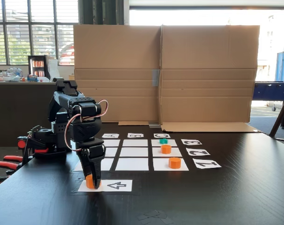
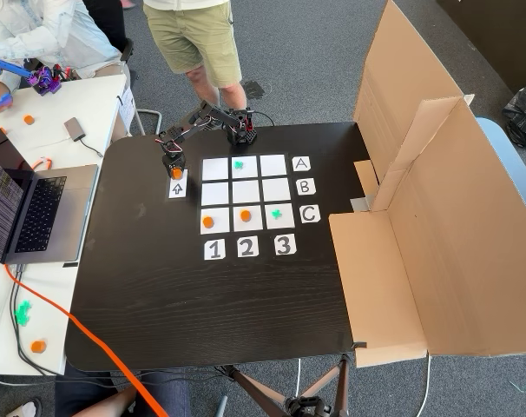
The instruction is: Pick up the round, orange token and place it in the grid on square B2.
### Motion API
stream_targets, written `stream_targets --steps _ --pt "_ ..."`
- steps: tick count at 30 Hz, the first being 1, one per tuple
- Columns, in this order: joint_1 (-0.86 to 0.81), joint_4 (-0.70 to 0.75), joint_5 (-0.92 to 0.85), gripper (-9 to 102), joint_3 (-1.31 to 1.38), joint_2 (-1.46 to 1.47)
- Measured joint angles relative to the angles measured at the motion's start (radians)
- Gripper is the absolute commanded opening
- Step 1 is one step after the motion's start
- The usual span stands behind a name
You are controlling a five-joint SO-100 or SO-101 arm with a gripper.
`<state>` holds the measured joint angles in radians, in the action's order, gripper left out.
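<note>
The round, orange token (image 1: 89, 182) (image 2: 177, 173) sits on the white arrow card (image 1: 117, 185) (image 2: 178, 187), beside the grid (image 1: 134, 142) (image 2: 218, 193). My gripper (image 1: 92, 183) (image 2: 176, 171) points straight down with its fingers closed around this token, which rests at card level. Square B2 (image 1: 135, 152) (image 2: 246, 192), the middle rectangle, is bare. Two more orange tokens (image 1: 166, 149) (image 1: 175, 162) lie in column C, on squares C2 (image 2: 246, 215) and C1 (image 2: 208, 222). A teal token (image 1: 163, 141) (image 2: 278, 213) is on C3, and another teal token (image 2: 239, 164) is on A2.
A tall cardboard wall (image 1: 163, 75) (image 2: 428, 191) stands past the grid. The arm's base (image 1: 43, 140) (image 2: 239, 129) is clamped at the table edge. A laptop (image 2: 33, 208) lies on the neighbouring white table, and a person (image 2: 198, 43) stands behind the arm.
</note>
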<state>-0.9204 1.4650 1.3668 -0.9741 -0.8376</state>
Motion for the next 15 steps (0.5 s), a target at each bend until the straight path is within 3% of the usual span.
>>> stream_targets --steps 15 --pt "-0.081 -0.006 0.000 -1 -0.002 -0.268"
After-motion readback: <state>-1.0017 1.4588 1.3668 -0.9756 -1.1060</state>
